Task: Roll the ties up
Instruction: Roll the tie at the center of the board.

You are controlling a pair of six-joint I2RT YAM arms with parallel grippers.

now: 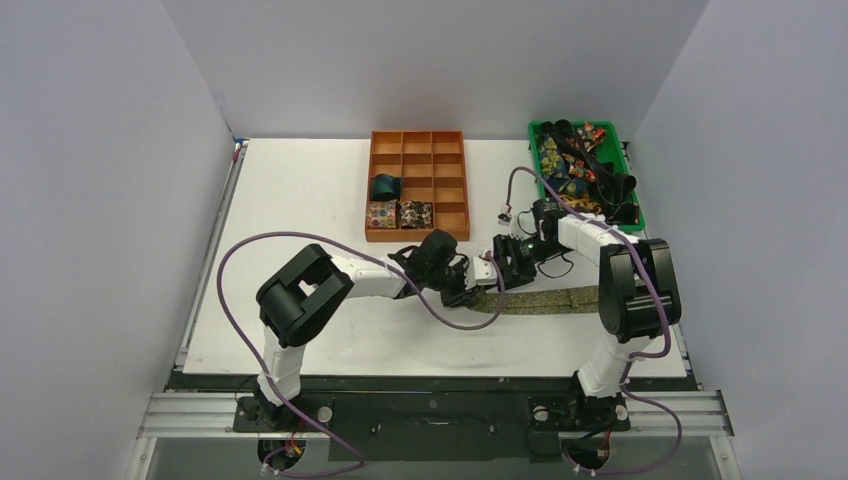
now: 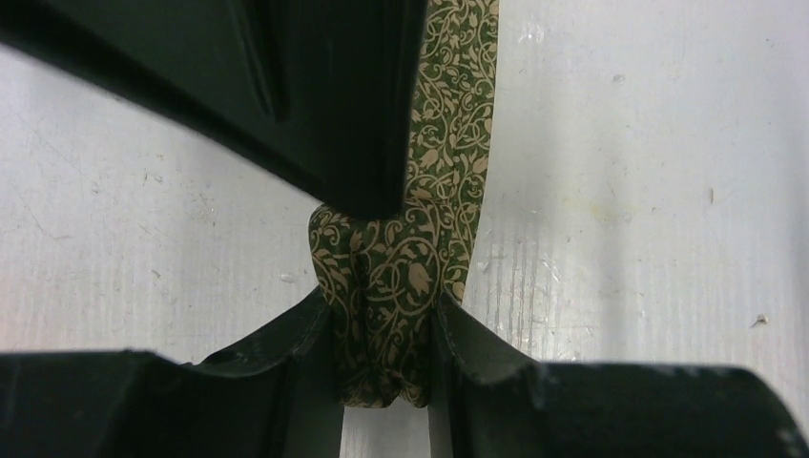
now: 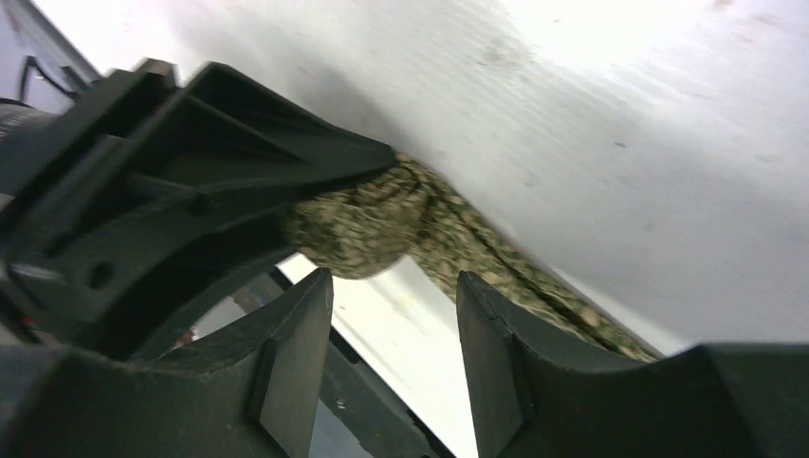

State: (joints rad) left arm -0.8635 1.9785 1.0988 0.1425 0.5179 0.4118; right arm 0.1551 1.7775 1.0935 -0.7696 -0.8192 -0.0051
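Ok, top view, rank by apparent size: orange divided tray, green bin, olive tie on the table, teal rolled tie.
1. orange divided tray and green bin: alike, unranked
2. olive tie
3. teal rolled tie

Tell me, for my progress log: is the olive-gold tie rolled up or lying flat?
Mostly lying flat. The left pincer clamps one end of the olive-gold tie; the rest lies flat on the table.

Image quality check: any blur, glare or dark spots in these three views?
Top external: evenly lit, sharp, only soft shadows. Left wrist: the tie pattern is crisp, the fingers near-black with detail lost. Right wrist: the tie is blurred and soft, the table blown out by glare at the top.
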